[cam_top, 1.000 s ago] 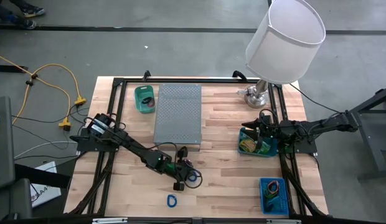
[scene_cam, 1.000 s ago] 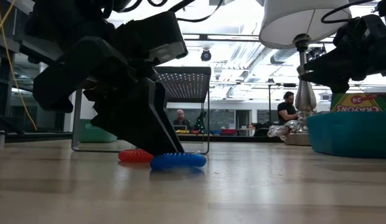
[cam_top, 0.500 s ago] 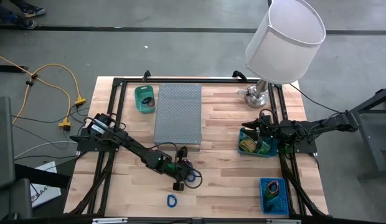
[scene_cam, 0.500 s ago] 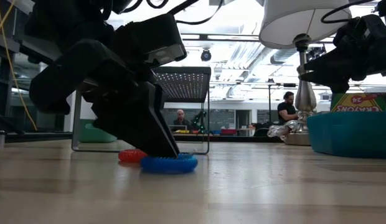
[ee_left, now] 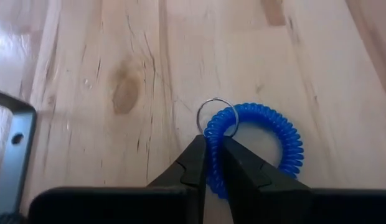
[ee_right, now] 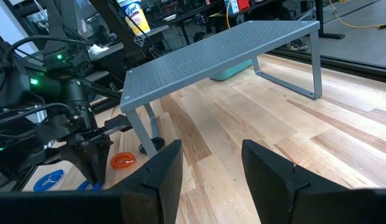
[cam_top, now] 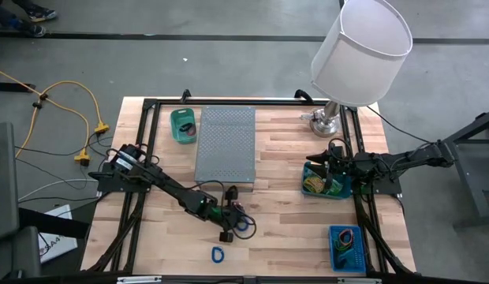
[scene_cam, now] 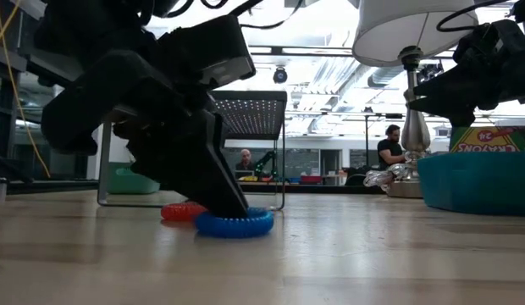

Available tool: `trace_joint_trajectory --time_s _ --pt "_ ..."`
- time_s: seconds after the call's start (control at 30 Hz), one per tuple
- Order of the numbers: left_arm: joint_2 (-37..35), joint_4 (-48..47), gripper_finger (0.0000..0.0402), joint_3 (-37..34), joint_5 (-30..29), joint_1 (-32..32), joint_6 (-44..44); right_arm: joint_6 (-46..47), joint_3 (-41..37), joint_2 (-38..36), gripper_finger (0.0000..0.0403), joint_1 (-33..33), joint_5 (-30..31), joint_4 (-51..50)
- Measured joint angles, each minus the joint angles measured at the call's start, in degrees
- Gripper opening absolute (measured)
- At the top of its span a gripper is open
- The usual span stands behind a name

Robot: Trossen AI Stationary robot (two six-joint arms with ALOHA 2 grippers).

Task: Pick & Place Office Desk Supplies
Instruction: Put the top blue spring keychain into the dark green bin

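the left tool (ee_left: 210, 163) has just come together on the blue coil (ee_left: 260, 147), which it only straddled a second ago; the coil lies on the tabletop (cam_top: 292, 229) near the front edge, not yet lifted. the grasp looks made. the right tool (ee_right: 207, 163) waits, fingers apart, over the teal bin (cam_top: 326, 188) at the right edge.
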Motion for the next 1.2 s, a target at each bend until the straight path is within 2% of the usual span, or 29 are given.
trace_joint_trajectory --time_s 0.2,0.43,0.77,1.2 --pt "-3.2 1.2 0.0032 0.0 0.0 -0.3 0.6 0.0 0.0 0.0 0.0153 0.0 0.0 0.0" --pt "-10.8 -0.3 0.0032 0.0 -0.5 -0.5 0.9 0.0 0.0 0.0 0.0153 0.0 0.0 0.0" --pt "-24.4 -14.2 0.0031 0.0 -8.8 -0.5 2.2 0.0 0.0 0.0 0.0153 0.0 0.0 0.0" --pt "-33.1 -33.9 0.0031 0.0 -15.8 1.4 -13.2 0.0 0.0 0.0 0.0153 0.0 0.0 0.0"
